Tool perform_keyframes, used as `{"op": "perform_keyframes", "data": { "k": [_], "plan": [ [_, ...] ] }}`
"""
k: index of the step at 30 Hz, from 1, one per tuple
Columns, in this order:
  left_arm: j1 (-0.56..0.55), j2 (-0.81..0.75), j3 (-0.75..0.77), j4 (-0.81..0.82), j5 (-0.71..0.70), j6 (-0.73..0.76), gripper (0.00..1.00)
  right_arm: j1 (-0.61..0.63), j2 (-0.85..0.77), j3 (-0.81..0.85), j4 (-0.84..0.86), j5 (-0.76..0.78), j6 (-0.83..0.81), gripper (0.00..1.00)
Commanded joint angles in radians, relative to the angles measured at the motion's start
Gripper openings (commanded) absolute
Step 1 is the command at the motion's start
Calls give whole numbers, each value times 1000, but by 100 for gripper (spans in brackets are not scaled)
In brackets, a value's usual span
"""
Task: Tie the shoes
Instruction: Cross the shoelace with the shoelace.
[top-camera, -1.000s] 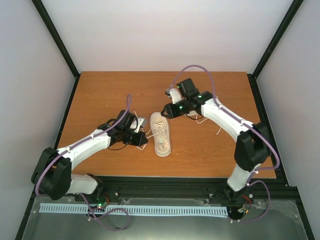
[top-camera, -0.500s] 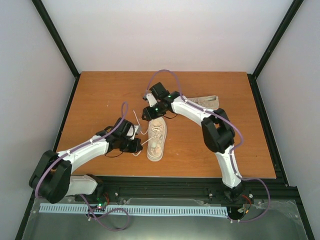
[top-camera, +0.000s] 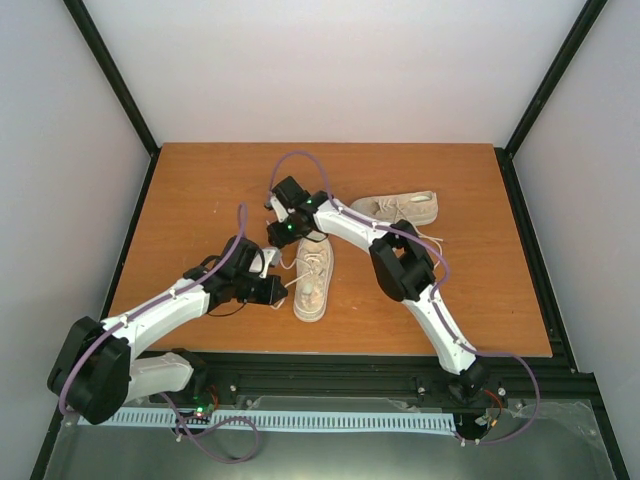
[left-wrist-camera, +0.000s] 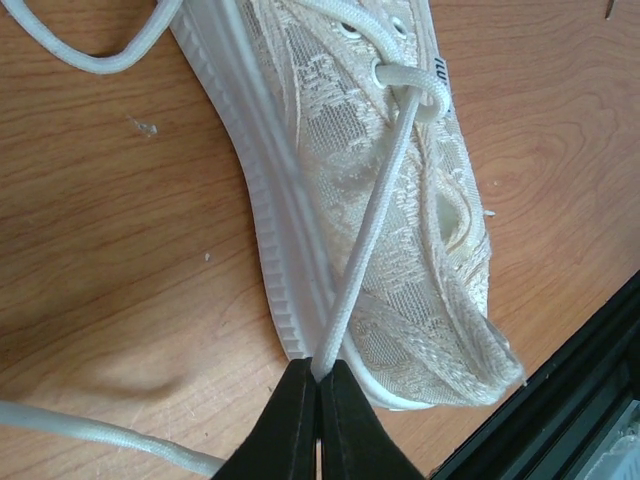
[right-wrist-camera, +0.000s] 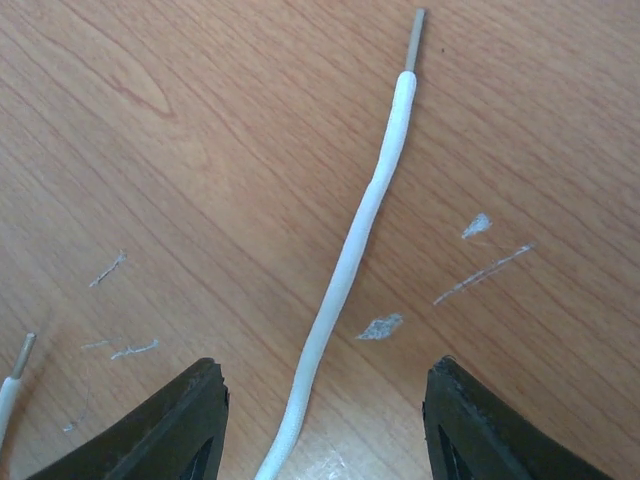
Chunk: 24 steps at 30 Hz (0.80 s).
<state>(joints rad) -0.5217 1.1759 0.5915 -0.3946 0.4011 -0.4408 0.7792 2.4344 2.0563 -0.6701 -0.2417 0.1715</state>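
Note:
One cream shoe (top-camera: 312, 280) lies lengthwise at the table's middle, and the other shoe (top-camera: 396, 208) lies crosswise at the back right. In the left wrist view, my left gripper (left-wrist-camera: 320, 375) is shut on a white lace (left-wrist-camera: 368, 235) that runs taut from an eyelet of the near shoe (left-wrist-camera: 440, 230) down to the fingertips. That gripper (top-camera: 282, 296) sits just left of the shoe. My right gripper (right-wrist-camera: 325, 400) stands open low over the wood, with a loose lace end (right-wrist-camera: 355, 250) lying between its fingers, untouched. It (top-camera: 274, 238) hovers left of the near shoe's far end.
The wooden table (top-camera: 190, 200) is walled by white panels and black posts. A second lace tip (right-wrist-camera: 14, 368) lies at the left edge of the right wrist view. A black rail (left-wrist-camera: 590, 400) runs along the near table edge beside the shoe.
My right arm has swung left from over the far shoe to beside the near shoe's far end, and its jaws have opened. The near shoe shifted slightly left. The left gripper keeps its hold.

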Motion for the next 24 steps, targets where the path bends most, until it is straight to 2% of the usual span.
{"op": "perform_keyframes", "data": {
  "k": [1, 7, 11, 14, 17, 19, 20, 24],
  "plan": [
    [6, -7, -2, 27, 25, 1, 3, 30, 34, 25, -21, 53, -57, 56],
    [6, -26, -13, 35, 29, -3, 2, 73, 63, 24, -28, 100, -115, 60],
    [6, -61, -26, 34, 14, -11, 2, 103, 88, 27, -40, 188, -146, 57],
    [7, -79, -34, 30, 8, -17, 2, 107, 102, 26, -46, 216, -143, 46],
    [6, -93, -37, 28, 3, -21, 3, 105, 100, 29, -37, 208, -137, 26],
    [6, -105, -38, 26, -3, -23, 2, 97, 95, 44, -31, 184, -119, 8],
    [6, -109, -38, 25, -6, -23, 3, 88, 92, 59, -31, 164, -103, 4],
    [6, -128, -38, 25, -14, -22, 2, 15, 24, 68, 12, 48, -28, 3]
  ]
}}
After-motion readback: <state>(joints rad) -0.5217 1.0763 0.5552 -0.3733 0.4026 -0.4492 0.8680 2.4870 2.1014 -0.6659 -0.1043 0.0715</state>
